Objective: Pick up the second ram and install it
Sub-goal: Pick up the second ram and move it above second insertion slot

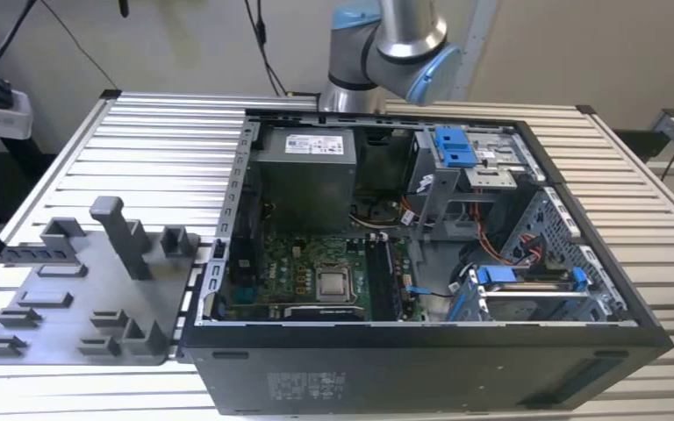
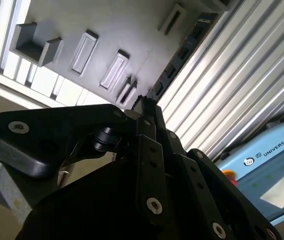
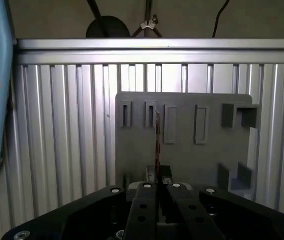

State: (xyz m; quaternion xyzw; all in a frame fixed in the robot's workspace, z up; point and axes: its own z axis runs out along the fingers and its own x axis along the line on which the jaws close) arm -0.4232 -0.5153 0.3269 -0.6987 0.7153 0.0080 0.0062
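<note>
fingers [image 3: 144,205], black ones, are pressed together in the first wrist view and clamp the second ram [image 3: 157,142]. it is a thin dark stick, seen from its edge. the stick points away from the fingers toward a grey plate [image 3: 192,160] with slots and little blocks. i cannot tell if its far tip touches the plate. the plate lies flat on the ribbed silver tabletop [image 3: 66,150]. in the exterior view the same plate [image 1: 74,307] sits low on the exterior view's left, just beside an open black computer case [image 1: 431,368]. a green board [image 1: 284,263] lies inside the case. at the upper middle, behind the case, the silver and blue arm [image 1: 390,39] rises.
</note>
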